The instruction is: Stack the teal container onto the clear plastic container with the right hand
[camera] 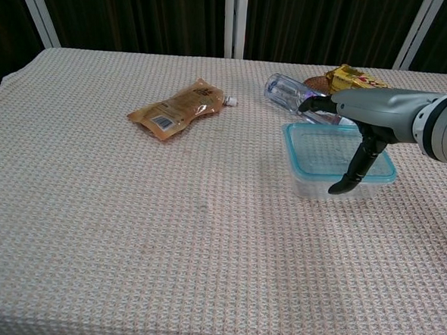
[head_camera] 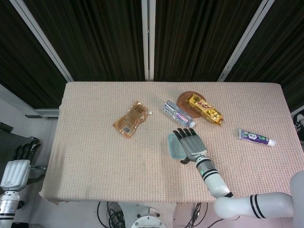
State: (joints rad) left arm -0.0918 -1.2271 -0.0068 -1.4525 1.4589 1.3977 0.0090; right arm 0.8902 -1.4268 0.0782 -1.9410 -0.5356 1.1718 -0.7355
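We see the teal container sitting on the clear container, near the right side of the desk; in the chest view the teal rim lies on top of the clear walls. Our right hand is spread above the stack, palm down, fingers apart, and it grips nothing. One dark finger hangs down at the near rim of the teal container; we cannot tell whether its tip touches the rim or hangs just in front of it. In the head view the right hand covers most of the stack, and only the left edge of the teal container shows beside it.

Just behind the stack lies a bottle on its side, and behind that a gold packet on a round brown mat. A brown pouch lies well to the left, and a tube lies near the right edge of the desk.

Our left hand hangs beside the desk at the far left, fingers slightly curled, holding nothing
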